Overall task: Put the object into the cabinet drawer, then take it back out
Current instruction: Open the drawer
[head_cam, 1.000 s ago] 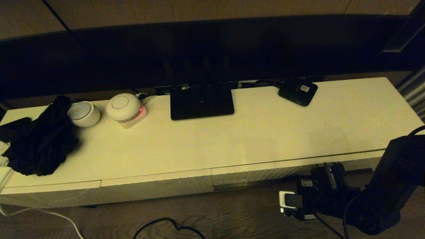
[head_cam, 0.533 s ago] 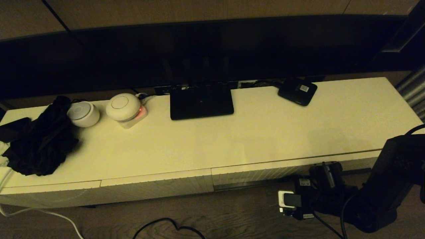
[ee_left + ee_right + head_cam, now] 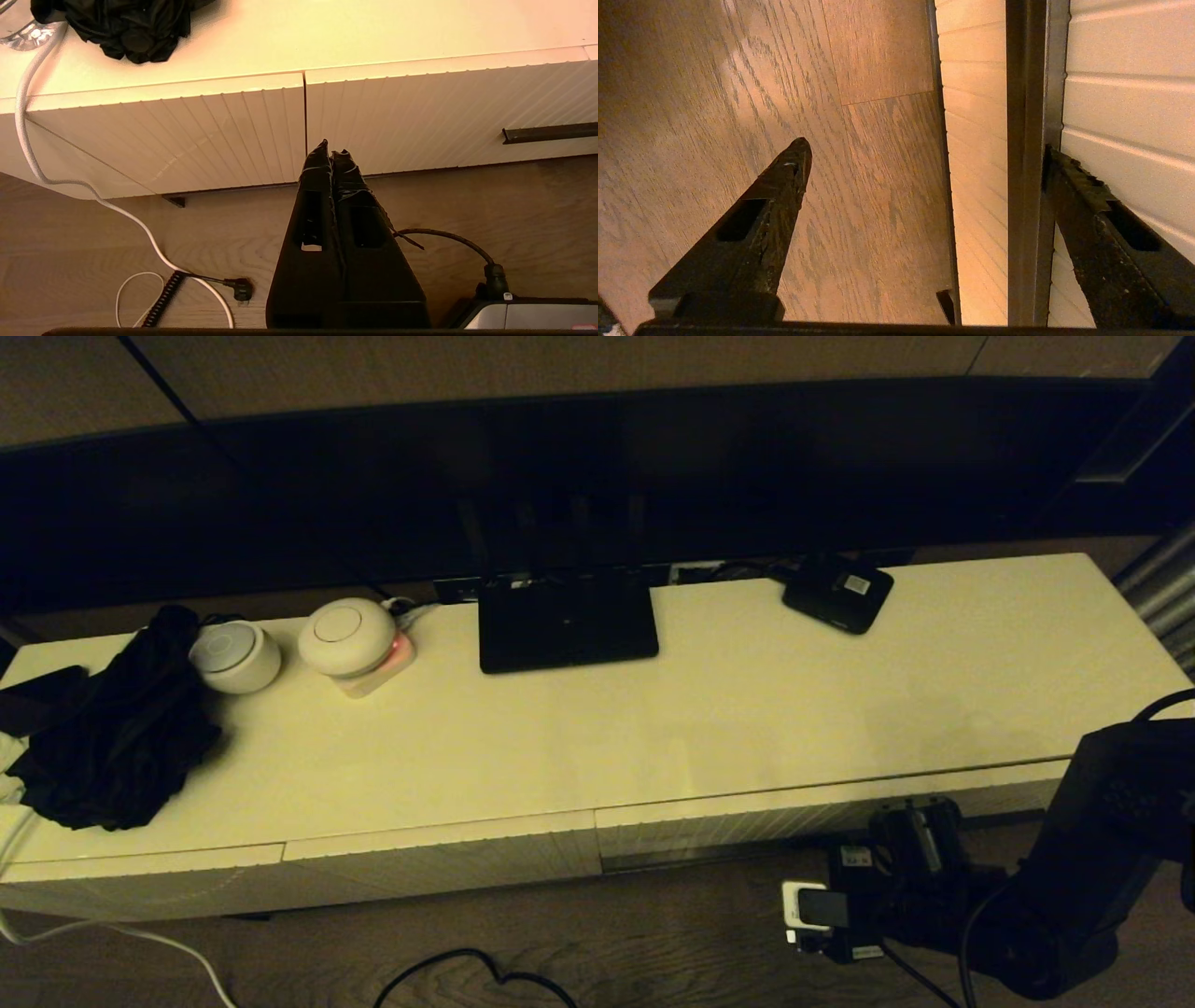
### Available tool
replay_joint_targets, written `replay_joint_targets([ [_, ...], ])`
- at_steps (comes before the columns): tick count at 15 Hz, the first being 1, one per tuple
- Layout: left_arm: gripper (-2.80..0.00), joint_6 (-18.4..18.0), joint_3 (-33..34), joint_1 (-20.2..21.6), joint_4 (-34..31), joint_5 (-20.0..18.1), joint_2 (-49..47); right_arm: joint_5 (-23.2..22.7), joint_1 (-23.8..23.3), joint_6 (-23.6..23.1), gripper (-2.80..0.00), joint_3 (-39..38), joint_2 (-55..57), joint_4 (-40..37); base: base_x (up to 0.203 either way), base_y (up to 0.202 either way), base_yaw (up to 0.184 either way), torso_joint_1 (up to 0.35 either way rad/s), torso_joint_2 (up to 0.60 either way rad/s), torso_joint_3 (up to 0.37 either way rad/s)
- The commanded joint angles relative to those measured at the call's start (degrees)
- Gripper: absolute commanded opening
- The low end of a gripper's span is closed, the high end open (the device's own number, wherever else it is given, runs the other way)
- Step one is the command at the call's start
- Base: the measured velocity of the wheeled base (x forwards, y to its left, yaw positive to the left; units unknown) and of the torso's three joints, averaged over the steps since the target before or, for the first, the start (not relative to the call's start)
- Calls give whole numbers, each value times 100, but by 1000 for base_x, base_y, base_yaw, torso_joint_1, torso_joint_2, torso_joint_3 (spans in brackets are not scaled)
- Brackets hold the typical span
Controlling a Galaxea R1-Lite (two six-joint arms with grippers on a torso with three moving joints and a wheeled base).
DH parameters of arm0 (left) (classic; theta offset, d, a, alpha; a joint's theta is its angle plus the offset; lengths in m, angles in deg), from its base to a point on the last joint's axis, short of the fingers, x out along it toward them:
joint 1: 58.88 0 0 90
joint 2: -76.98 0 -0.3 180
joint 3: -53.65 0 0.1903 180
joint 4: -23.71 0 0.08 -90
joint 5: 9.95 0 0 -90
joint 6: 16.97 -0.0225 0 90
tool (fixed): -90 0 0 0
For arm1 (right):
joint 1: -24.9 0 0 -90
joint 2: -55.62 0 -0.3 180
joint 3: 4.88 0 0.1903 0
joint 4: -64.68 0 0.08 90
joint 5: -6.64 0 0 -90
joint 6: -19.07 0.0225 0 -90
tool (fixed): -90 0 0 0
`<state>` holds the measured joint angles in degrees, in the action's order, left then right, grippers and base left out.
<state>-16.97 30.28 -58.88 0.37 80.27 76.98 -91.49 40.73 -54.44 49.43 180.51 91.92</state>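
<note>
The black divided box with red packets shows in no view. The wide ribbed cream drawer [image 3: 803,814] is pushed in, flush with the cabinet front. My right gripper [image 3: 913,817] sits low against its front, at the right end. In the right wrist view the right gripper [image 3: 924,148] is open. The dark handle bar [image 3: 1024,163] stands between its fingers, close to the one [image 3: 1083,196] that lies against the ribbed front. My left gripper [image 3: 331,148] is shut and empty, held off the seam between the two shorter drawer fronts.
On the cabinet top [image 3: 747,709] lie a flat black router [image 3: 567,621], a small black device with a white label [image 3: 837,591], two white round devices [image 3: 347,635] and a black cloth [image 3: 112,728]. Cables [image 3: 93,196] trail over the wooden floor.
My right arm shifted only slightly by the drawer front, ending at about the same height. The drawer stays shut and nothing on the top has moved.
</note>
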Motion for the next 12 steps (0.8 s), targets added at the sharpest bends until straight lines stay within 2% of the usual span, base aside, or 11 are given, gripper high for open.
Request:
replay_joint_targets([
  [1, -280, 0, 18, 0, -2, 4, 0, -2, 17, -41, 0, -171, -89, 11, 0, 0, 0, 0, 0, 0],
  [12, -280, 0, 18, 0, -2, 4, 0, -106, 174, -101, 0, -1054, -379, -28, 0, 0, 0, 0, 0, 0],
])
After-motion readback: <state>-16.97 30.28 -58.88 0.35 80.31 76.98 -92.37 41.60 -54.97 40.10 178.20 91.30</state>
